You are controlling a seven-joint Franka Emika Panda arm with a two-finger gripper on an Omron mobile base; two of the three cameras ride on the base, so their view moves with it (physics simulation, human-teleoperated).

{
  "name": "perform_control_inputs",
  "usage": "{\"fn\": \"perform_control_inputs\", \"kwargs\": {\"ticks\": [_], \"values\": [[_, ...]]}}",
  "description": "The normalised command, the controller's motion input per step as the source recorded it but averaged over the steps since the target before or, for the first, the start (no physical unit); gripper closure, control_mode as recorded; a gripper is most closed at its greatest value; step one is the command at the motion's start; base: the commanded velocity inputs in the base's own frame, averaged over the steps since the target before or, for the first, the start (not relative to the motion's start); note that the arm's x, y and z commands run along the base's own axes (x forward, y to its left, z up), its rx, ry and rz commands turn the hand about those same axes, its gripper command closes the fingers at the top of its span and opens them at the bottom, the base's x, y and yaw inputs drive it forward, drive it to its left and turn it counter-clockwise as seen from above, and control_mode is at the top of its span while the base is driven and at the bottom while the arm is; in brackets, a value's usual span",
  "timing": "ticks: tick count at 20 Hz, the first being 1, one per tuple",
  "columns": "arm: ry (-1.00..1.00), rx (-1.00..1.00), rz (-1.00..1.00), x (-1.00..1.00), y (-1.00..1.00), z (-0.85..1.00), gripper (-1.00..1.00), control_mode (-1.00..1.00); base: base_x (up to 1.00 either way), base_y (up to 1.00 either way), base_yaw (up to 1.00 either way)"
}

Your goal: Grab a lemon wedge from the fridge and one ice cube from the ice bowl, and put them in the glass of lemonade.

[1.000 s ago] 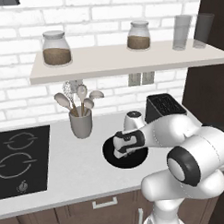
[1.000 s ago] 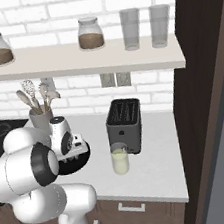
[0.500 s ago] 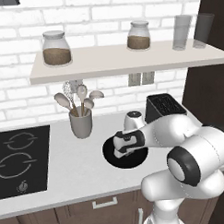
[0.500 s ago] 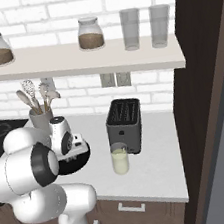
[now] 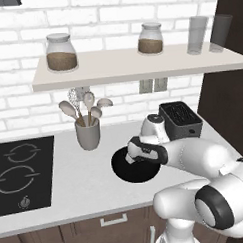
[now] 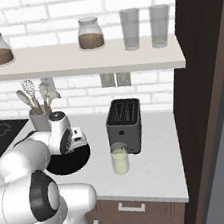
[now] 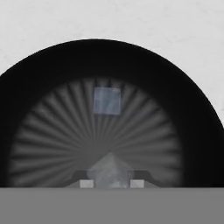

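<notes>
Gripper [image 7: 108,180]: is being held low inside the ice bowl [image 5: 127,174]; its fingertips are being pressed against an ice cube [image 7: 108,171] from both sides.
Second ice cube [image 7: 107,101]: is lying loose on the ribbed bowl floor, apart from the pinched one.
Ice bowl: is sitting on the counter [image 5: 81,190] between the utensil cup [image 5: 88,135] and the toaster [image 6: 124,125], nearer the front edge.
Glass of lemonade [image 6: 120,160]: is standing just in front of the toaster, near the counter's right end.
Lemon wedge: is not being made out in the glass; only pale yellow liquid can be told.
</notes>
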Motion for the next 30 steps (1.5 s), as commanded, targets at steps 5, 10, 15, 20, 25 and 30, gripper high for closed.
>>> {"fn": "perform_control_inputs", "kwargs": {"ticks": [5,10,15,20,25,30], "values": [[-0.15,0.07,0.00,-0.16,0.00,0.38,1.00,-1.00,0.00,0.00,0.00],[-0.04,0.02,0.00,-0.18,-0.03,0.55,1.00,-1.00,0.00,0.00,0.00],[0.01,-0.03,-0.06,-0.18,-0.42,0.78,1.00,-1.00,0.00,0.00,0.00],[0.00,-0.01,-0.15,-0.18,-0.62,0.64,1.00,-1.00,0.00,0.00,0.00],[0.00,0.00,-0.26,-0.23,-0.85,0.17,1.00,-1.00,0.00,0.00,0.00],[0.00,0.00,-0.34,-0.08,-0.98,0.13,1.00,-1.00,0.00,0.00,0.00]]}}
